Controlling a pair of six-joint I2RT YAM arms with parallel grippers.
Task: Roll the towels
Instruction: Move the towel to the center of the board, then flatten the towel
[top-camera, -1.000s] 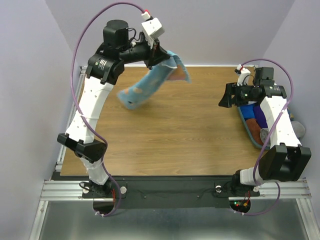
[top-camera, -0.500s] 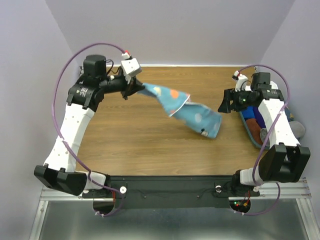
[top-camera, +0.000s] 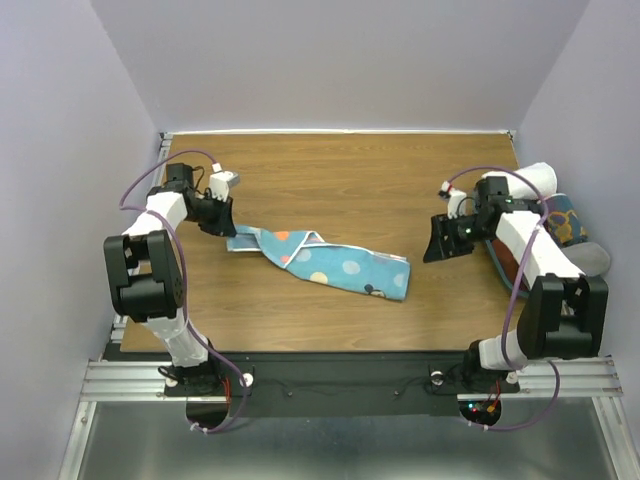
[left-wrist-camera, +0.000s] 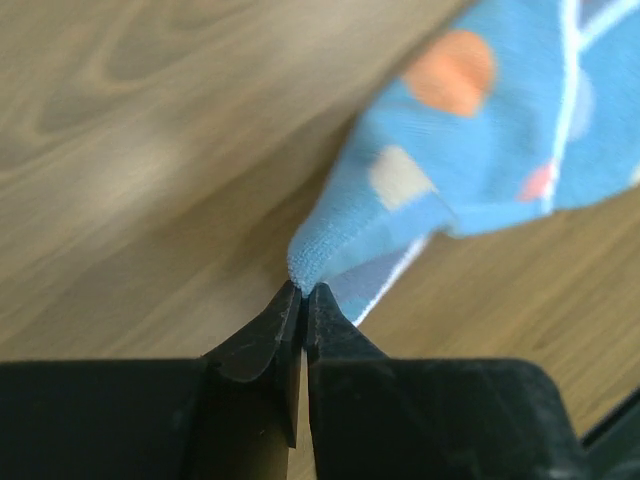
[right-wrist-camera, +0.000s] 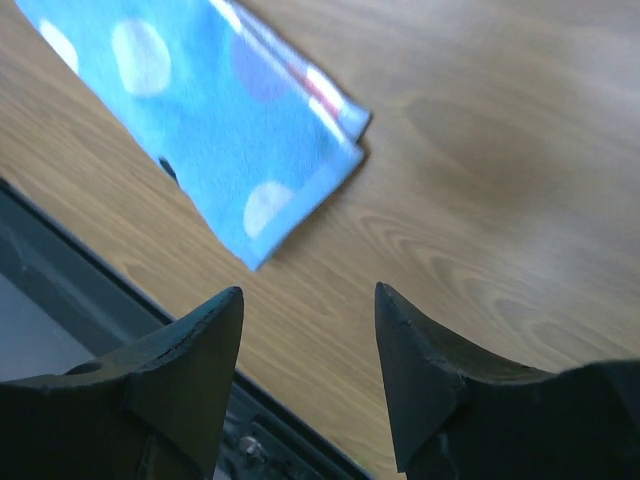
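The light blue towel (top-camera: 320, 262) with orange and pale dots lies stretched in a long, loosely folded strip across the middle of the wooden table. My left gripper (top-camera: 222, 225) is at its left end, low over the wood. In the left wrist view the fingertips pinch the towel's corner (left-wrist-camera: 310, 262), and my left gripper (left-wrist-camera: 303, 290) is shut on it. My right gripper (top-camera: 432, 245) hovers just right of the towel's far end. In the right wrist view that end (right-wrist-camera: 200, 100) lies ahead of my right gripper (right-wrist-camera: 308, 295), which is open and holds nothing.
A blue bin (top-camera: 497, 262) stands at the table's right edge, partly behind the right arm. A dark patterned cloth with orange (top-camera: 566, 216) and a grey item (top-camera: 592, 260) lie by it. The black front rail (right-wrist-camera: 60, 300) runs well in front of the right gripper.
The left arm swung the blue towel down from the air and pulled it left, so it now lies stretched on the table. The right gripper dropped toward the towel's end and its jaws narrowed.
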